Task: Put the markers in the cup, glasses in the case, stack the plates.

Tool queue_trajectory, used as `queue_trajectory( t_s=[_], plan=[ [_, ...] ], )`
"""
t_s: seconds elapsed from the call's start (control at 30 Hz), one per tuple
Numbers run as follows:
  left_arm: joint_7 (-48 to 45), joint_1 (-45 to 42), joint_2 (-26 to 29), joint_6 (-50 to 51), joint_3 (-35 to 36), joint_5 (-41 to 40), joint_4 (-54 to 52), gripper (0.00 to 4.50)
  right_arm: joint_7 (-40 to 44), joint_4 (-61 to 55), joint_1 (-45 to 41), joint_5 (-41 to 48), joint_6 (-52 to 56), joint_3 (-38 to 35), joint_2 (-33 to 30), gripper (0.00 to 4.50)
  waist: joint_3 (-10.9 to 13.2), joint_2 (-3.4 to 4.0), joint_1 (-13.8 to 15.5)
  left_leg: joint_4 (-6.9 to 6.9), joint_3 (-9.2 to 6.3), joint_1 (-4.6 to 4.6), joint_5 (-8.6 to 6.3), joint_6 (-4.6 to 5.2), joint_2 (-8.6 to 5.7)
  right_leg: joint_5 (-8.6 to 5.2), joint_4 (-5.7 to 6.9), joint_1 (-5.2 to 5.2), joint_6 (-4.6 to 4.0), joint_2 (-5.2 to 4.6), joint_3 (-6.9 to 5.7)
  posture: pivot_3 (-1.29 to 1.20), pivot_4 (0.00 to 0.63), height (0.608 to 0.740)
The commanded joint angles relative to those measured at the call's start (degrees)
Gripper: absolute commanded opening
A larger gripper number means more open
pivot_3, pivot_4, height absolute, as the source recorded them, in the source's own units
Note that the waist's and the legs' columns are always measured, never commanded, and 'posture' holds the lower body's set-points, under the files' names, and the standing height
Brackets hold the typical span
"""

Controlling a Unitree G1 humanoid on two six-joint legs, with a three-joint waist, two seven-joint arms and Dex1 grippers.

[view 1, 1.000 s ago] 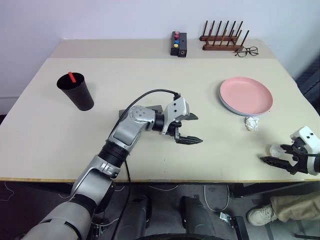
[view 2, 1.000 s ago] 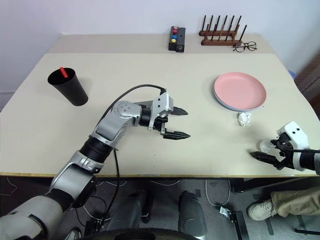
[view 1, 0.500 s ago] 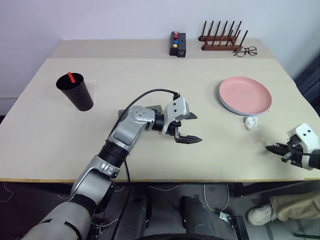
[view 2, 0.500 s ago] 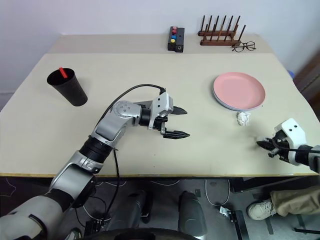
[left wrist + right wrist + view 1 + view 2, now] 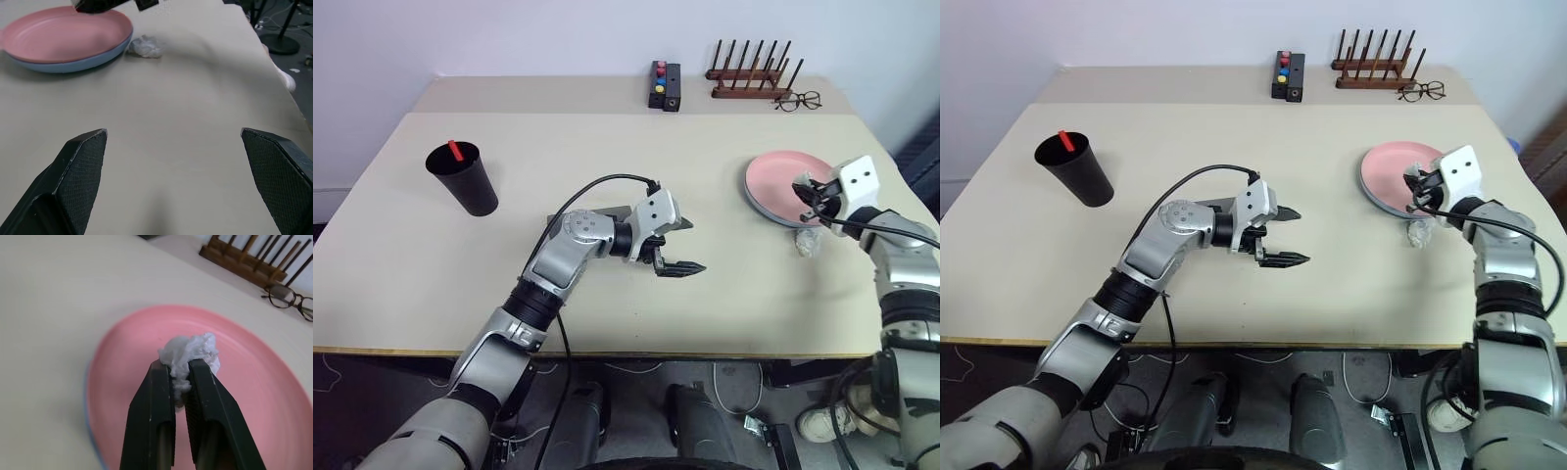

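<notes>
Pink plate (image 5: 254, 396): stacked on blue plate (image 5: 73, 62), bench (image 5: 607, 166) right side
Right end effector (image 5: 180, 374): pinching white crumpled wad (image 5: 191, 352) over the plates
Left end effector (image 5: 181, 161): spread wide, empty, mid-bench
Marker (image 5: 454, 150): inside black cup (image 5: 465, 179), left

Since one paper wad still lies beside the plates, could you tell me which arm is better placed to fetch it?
Right: its tool, though gripping a wad, hovers beside the loose wad; the left tool is mid-table.

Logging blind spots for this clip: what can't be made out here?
- Grey case: mostly behind the left arm in the eye views; lid state and contents unreadable.
- Blue plate: only its rim shows under the pink plate.
- Marker: only its red end clears the cup.
</notes>
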Motion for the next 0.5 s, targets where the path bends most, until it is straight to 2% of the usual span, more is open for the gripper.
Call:
queue_trajectory(
  t_s=[0.03, 0.1, 0.3, 0.5],
  plan=[
    [1.57, 0.53, 0.35, 1.10, 1.37, 0.02, -3.53, 4.50, -2.82, 7.86, -5.61, -2.17, -4.65, 0.63, 0.55, 0.47, 0.00, 0.00, -0.13, -0.03, 0.00, 0.01, 0.00, 0.00, 0.00, 0.00, 0.00, 0.00, 0.00, 0.00, 0.01, 0.00, 0.150, 0.740],
    [2.11, 1.03, 0.78, 1.89, 1.48, -0.18, -4.56, 4.50, -3.64, 11.38, -7.23, -3.06, -5.95, 1.18, 0.97, 1.10, 0.00, 0.00, -0.22, -0.07, -0.01, 0.02, 0.00, -0.01, 0.00, 0.00, 0.00, 0.00, 0.00, 0.01, 0.00, 0.00, 0.150, 0.740],
    [3.01, 1.99, 1.81, 3.21, 1.48, -0.45, -6.34, 4.50, -5.26, 14.58, -8.82, -3.54, -8.40, 0.92, 1.25, 3.87, -0.01, 0.01, -0.21, -0.10, 0.00, 0.03, 0.01, -0.01, -0.01, 0.00, 0.00, 0.00, 0.00, 0.02, 0.03, 0.00, 0.150, 0.740],
    [2.98, 1.88, 1.54, 3.05, 1.33, -0.44, -5.87, 4.50, 1.55, 8.27, -4.45, 0.25, -5.15, -1.49, -1.49, 3.87, -0.01, 0.01, -0.18, -0.10, 0.00, 0.04, 0.01, -0.01, -0.01, 0.01, -0.01, 0.00, 0.01, 0.02, 0.03, 0.00, 0.150, 0.740]
  ],
)
